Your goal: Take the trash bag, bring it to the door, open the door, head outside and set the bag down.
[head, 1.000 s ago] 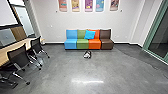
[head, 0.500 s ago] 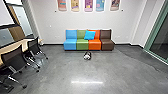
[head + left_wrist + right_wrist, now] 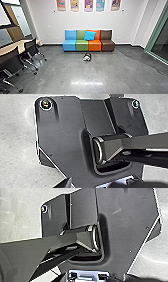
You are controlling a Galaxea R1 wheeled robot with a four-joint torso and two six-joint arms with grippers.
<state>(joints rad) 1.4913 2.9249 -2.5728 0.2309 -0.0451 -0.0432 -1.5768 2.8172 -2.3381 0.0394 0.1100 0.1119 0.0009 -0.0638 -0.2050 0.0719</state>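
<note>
Left gripper [image 3: 93, 182] and right gripper [image 3: 93, 277]: whether either stands apart or together, cannot tell; both dark and hard to make out. Trash bag [image 3: 87, 57], a small dark-and-pale bundle, lies on the floor [image 3: 62, 72] just on the near side of the sofa [image 3: 82, 46], near its middle; folds and opening too small to read. Blue cushion [image 3: 90, 35] hides part of the green and orange backrests. Far wall's posters [image 3: 88, 5] cut off at their tops. Left side: table [image 3: 23, 45] partly hidden by black chairs [image 3: 31, 47], nearest ones cut off. Right: green-framed glass [image 3: 160, 43], also cut off.
</note>
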